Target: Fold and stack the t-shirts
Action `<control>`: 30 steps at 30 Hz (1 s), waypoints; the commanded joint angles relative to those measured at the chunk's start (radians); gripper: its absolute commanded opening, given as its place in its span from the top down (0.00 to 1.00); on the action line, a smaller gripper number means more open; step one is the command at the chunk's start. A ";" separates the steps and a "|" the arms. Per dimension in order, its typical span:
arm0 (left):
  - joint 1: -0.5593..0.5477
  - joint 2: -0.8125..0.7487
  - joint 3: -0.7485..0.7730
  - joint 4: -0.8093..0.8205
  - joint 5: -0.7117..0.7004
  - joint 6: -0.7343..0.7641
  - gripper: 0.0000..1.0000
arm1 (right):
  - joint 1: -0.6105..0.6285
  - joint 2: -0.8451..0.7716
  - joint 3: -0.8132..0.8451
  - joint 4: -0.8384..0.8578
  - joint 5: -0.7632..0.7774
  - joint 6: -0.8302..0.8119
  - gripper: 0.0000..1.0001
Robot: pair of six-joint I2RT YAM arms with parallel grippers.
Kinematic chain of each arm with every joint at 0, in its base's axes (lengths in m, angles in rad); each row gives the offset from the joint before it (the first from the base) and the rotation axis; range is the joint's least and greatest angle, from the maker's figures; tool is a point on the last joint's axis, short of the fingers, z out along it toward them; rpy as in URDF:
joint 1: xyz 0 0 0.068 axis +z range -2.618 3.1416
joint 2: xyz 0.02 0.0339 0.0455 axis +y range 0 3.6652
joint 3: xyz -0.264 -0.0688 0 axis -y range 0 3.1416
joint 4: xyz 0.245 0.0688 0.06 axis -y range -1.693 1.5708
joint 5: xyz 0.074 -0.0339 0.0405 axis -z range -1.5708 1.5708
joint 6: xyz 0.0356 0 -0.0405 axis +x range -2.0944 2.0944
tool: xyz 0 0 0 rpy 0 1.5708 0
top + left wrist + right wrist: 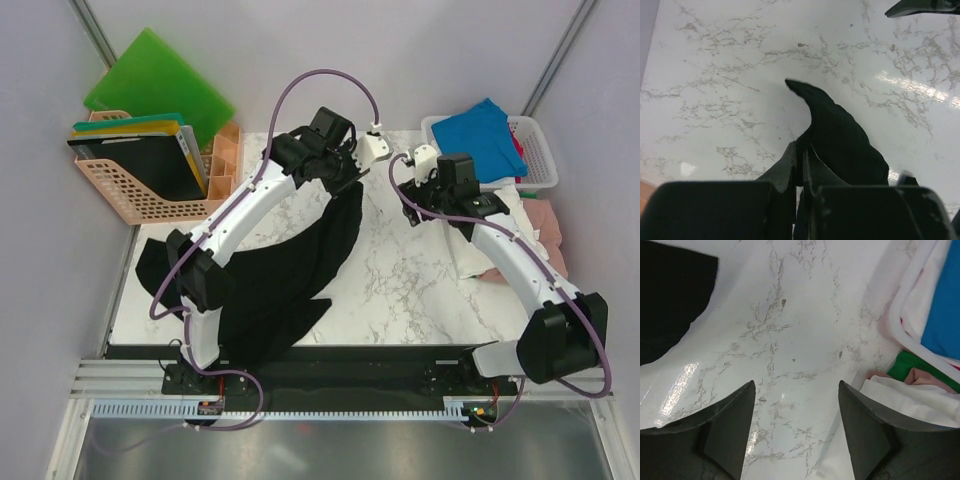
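At the far middle of the marble table (pixel 400 280), the left gripper (pixel 801 150) is pinched tight on the black t-shirt (pixel 290 270), two fingers pressed together with a fold of dark cloth caught between them. From that pinch the shirt trails back toward the near left, spread in a broad dark sheet under the left arm and reaching the table's left and near edges. In the left wrist view, a pointed tip of the black cloth pokes out past the fingers above bare marble.

Over on the right, the right gripper (pixel 796 385) hovers with its jaws wide apart, nothing between them but marble. Just to its right sits the white basket (pixel 545 160), the blue t-shirt (pixel 485 135) heaped on top of it. Nearer than the basket, a white t-shirt (pixel 495 255) and a pink t-shirt (pixel 548 218) lie on the table by the right arm. A scrap of green t-shirt (pixel 910 365) peeks out between the blue one and the white one in the right wrist view.

Far left corner: green boards (pixel 160 85) lean behind a peach rack (pixel 140 195)
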 commanded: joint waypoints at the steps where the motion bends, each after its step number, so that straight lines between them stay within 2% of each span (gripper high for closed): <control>1: -0.001 -0.012 -0.051 0.059 -0.078 0.081 0.94 | -0.006 0.045 -0.005 0.031 -0.100 0.036 0.25; 3: -0.001 0.003 -0.073 0.075 -0.116 0.114 0.88 | -0.008 0.093 0.017 0.030 -0.116 0.047 0.22; 5: 0.001 0.027 -0.088 0.079 -0.118 0.123 0.91 | -0.006 0.151 0.055 0.028 -0.139 0.053 0.20; 7: -0.001 0.050 -0.094 0.091 -0.118 0.138 0.85 | -0.006 0.189 0.081 0.025 -0.163 0.062 0.20; 8: -0.001 0.082 -0.088 0.091 -0.134 0.141 0.76 | -0.006 0.221 0.110 0.025 -0.168 0.064 0.19; 9: 0.001 0.096 -0.085 0.091 -0.148 0.147 0.50 | -0.005 0.235 0.125 0.024 -0.171 0.066 0.19; 10: 0.002 0.107 -0.080 0.095 -0.159 0.156 0.41 | -0.006 0.245 0.136 0.022 -0.171 0.070 0.19; 12: 0.010 0.126 -0.087 0.105 -0.167 0.175 0.31 | -0.006 0.269 0.167 0.018 -0.165 0.070 0.19; 18: 0.103 0.110 -0.093 0.128 -0.107 0.157 0.25 | -0.009 0.306 0.176 -0.002 -0.116 0.035 0.18; 23: 0.231 0.025 -0.163 0.128 -0.020 0.114 0.24 | -0.039 0.390 0.198 -0.004 -0.134 0.019 0.18; 28: 0.258 -0.129 -0.399 0.190 0.065 0.057 0.23 | -0.049 0.542 0.273 -0.005 -0.322 0.059 0.17; 30: 0.255 -0.181 -0.464 0.209 0.091 0.046 0.23 | -0.042 0.613 0.326 -0.007 -0.327 0.069 0.17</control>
